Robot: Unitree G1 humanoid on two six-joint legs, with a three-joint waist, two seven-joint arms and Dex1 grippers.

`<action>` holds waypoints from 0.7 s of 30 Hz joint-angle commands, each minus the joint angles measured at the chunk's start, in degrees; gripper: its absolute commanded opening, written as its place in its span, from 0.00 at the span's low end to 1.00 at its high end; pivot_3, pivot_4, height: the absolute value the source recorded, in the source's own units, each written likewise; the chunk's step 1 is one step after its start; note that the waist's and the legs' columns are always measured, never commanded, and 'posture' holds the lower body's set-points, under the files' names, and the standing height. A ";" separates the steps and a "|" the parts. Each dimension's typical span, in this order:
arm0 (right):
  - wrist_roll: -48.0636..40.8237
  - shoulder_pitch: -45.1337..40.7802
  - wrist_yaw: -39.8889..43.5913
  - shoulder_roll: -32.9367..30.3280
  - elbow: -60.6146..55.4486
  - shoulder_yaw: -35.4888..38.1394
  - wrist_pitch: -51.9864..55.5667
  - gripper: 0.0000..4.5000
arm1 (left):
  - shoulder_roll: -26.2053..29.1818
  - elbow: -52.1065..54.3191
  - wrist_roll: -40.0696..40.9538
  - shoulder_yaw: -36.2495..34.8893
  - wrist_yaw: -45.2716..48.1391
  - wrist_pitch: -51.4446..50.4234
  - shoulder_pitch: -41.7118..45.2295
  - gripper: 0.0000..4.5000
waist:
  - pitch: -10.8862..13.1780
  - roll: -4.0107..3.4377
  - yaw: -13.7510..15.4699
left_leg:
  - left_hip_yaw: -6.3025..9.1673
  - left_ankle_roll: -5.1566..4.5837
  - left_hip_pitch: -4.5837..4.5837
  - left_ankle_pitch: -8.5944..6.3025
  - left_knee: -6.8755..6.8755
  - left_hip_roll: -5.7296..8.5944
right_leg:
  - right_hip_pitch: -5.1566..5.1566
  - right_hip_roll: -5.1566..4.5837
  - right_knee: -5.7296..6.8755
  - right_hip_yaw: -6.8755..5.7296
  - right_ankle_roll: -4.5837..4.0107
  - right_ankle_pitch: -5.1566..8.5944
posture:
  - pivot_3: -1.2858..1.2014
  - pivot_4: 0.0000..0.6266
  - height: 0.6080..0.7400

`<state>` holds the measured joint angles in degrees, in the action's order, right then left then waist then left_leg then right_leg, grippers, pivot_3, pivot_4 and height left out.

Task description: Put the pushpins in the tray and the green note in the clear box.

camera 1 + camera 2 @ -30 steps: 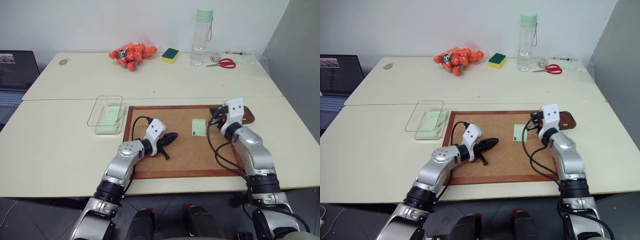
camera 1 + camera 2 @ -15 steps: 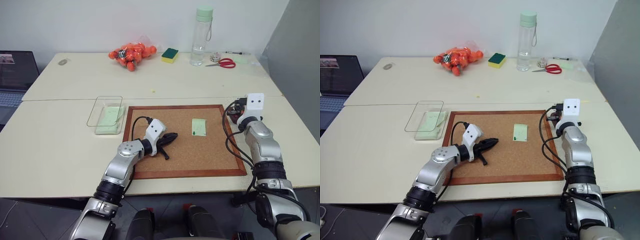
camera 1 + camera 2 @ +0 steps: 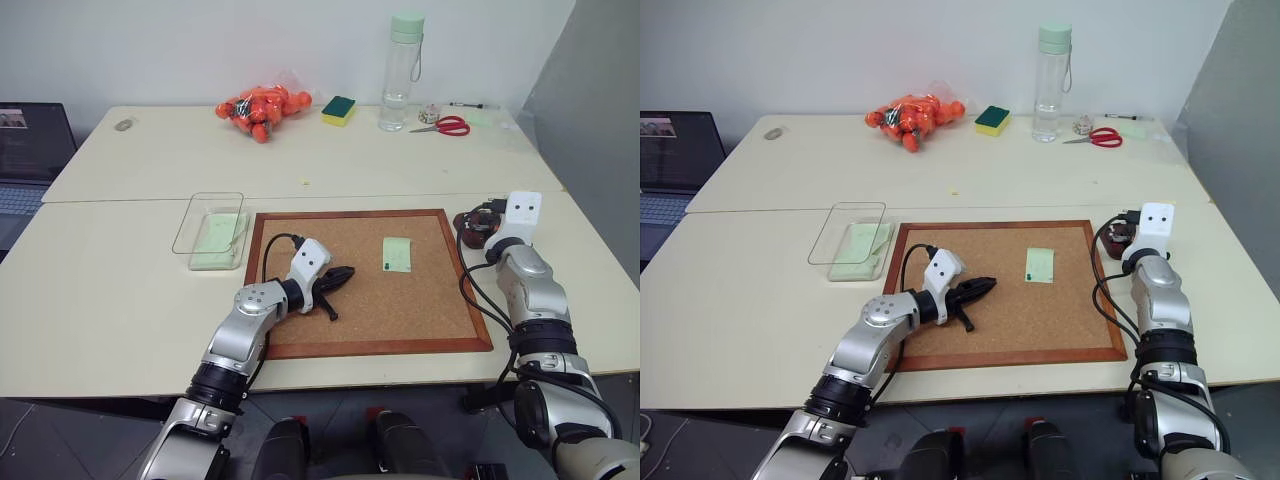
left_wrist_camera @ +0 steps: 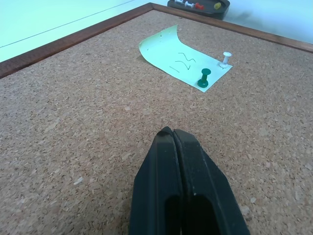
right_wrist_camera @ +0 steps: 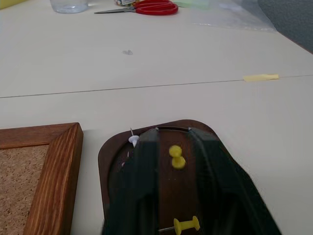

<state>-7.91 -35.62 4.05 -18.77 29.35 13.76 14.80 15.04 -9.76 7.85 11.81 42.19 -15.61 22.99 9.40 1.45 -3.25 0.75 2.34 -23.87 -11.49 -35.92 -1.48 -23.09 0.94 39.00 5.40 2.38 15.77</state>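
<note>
The green note (image 4: 178,57) lies on the cork board (image 3: 330,330), toward its far right part, held by a dark green pushpin (image 4: 203,78) at one corner and a white pin (image 4: 225,58) at the next corner; its far edge curls up off the cork. The left gripper (image 4: 171,134) rests low over the board, its fingers clenched together with nothing between them, pointing toward the note but well short of it.

The tray (image 5: 110,152) sits on the counter (image 3: 120,300) just beside the board's right frame. Inside it lie two yellow pushpins (image 5: 176,156), one near the middle and one nearer the wrist camera, plus a white pin at the tray's far rim. The right gripper (image 5: 171,147) hangs directly over the tray, its blurred fingers parted on either side of the middle yellow pin, grasping nothing.

The clear box (image 3: 213,228) stands on the counter just left of the board's far left corner, with pale green paper lying in its nearer half.

At the counter's far side stand a clear bottle (image 3: 402,70), red scissors (image 3: 450,126), a green-and-yellow sponge (image 3: 340,109) and a bag of orange things (image 3: 262,108).
</note>
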 commanded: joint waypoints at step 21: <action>-5.37 15.78 26.08 -5.55 -25.57 -9.65 0.03 0.79 | -0.57 -1.12 -0.39 1.49 0.36 -1.26 -1.71 0.00 | -0.02 -0.05 0.08 | 0.01 -0.01 -0.01 -0.01 0.01 0.00 | 0.01 0.00 -0.04 -0.02 0.01 0.01 | 0.52 0.24 1.00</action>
<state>-10.72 -22.06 24.85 -22.70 10.75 5.21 14.86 14.85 -9.69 7.79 11.89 42.11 -15.73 23.00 9.39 1.40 -3.18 0.76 2.33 -23.89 -11.50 -35.91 -1.48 -23.09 0.94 38.98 5.40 2.39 15.77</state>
